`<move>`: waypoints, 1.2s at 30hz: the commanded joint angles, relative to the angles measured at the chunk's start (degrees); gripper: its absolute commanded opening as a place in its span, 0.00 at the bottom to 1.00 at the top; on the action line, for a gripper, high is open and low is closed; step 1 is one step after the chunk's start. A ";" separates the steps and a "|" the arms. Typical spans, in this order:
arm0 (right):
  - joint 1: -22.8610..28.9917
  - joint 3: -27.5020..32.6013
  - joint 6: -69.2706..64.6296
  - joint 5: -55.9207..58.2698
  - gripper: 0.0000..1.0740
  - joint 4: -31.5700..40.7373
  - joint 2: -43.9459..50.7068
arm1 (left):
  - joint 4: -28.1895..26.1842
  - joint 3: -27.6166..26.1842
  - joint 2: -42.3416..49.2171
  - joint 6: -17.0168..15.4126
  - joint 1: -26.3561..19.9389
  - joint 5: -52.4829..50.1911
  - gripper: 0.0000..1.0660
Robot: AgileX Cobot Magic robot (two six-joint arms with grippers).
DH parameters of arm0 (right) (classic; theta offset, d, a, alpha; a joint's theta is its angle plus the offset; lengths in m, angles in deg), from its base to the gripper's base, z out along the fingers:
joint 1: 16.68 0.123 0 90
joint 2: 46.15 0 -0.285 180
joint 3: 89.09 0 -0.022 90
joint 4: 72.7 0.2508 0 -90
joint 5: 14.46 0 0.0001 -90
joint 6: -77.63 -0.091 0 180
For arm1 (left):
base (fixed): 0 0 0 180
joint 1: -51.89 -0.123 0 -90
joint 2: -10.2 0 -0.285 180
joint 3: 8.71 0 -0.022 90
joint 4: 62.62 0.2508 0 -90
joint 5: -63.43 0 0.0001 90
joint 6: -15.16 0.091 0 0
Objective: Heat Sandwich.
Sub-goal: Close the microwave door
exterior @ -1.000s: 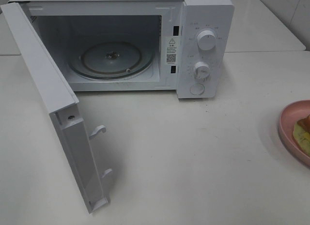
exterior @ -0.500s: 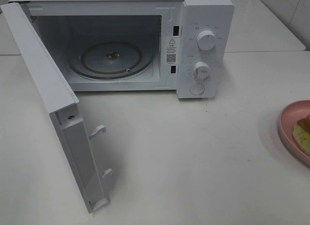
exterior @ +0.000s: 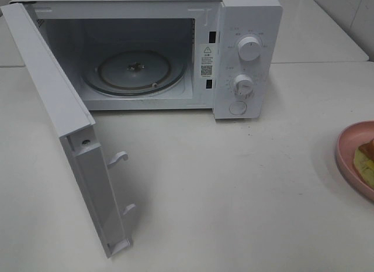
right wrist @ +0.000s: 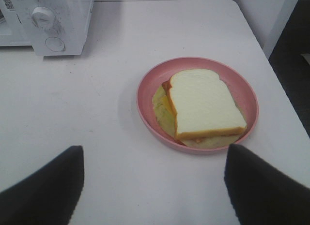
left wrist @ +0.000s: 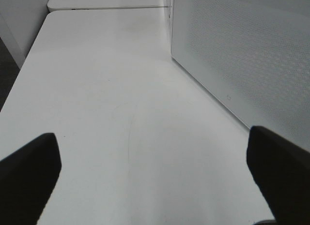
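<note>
Left gripper (left wrist: 155,181) spread wide, empty, over bare table (left wrist: 111,89); microwave door (left wrist: 242,55) just beside one finger. Door stands open, turntable (exterior: 135,72) bare inside. Right gripper (right wrist: 152,186) also spread, empty, above table. Sandwich (right wrist: 203,103) lies on pink plate (right wrist: 151,87), near ahead of its fingers, untouched.
</note>
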 commanded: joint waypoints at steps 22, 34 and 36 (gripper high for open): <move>-0.46 0.06 -0.23 -0.57 0.71 0.34 1.55 | -0.74 -0.57 -25.21 -0.06 -0.34 -21.20 0.04; -0.46 0.06 -0.23 -0.57 0.71 0.34 1.55 | -0.74 10.89 -36.10 0.00 -0.34 -51.28 0.00; -0.46 0.06 -0.23 -0.57 0.71 0.34 1.55 | -0.52 14.21 -38.90 0.00 -0.34 -61.19 0.00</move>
